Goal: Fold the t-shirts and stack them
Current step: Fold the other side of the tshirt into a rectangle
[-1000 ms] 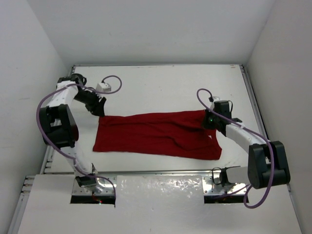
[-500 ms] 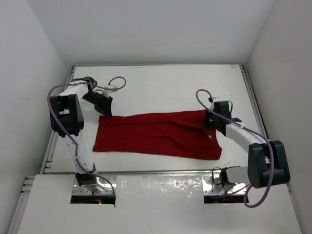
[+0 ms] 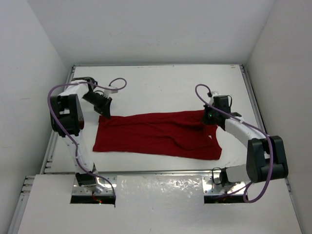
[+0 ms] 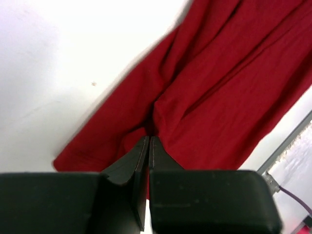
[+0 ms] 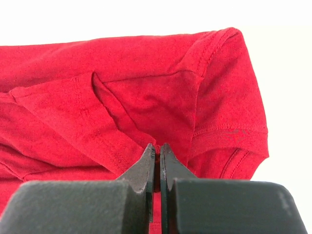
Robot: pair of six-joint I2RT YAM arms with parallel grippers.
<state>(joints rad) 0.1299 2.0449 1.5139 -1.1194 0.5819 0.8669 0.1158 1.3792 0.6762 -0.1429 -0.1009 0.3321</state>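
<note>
place: robot lab test cell | evidence: bare white table (image 3: pixel 161 83) closed in by plain white walls (image 3: pixel 146 29); left arm (image 3: pixel 66 117), right arm (image 3: pixel 263 158), purple cables (image 3: pixel 48 105)

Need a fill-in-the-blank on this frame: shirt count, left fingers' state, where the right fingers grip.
1. The number of dark red short-sleeved cloth t-shirts lying on the white table is ____.
2. The left arm's fingers are ____ on the shirt's far left corner.
3. The right arm's fingers pinch the shirt near its far ____ corner.

Missing words: one; shut; right
</note>
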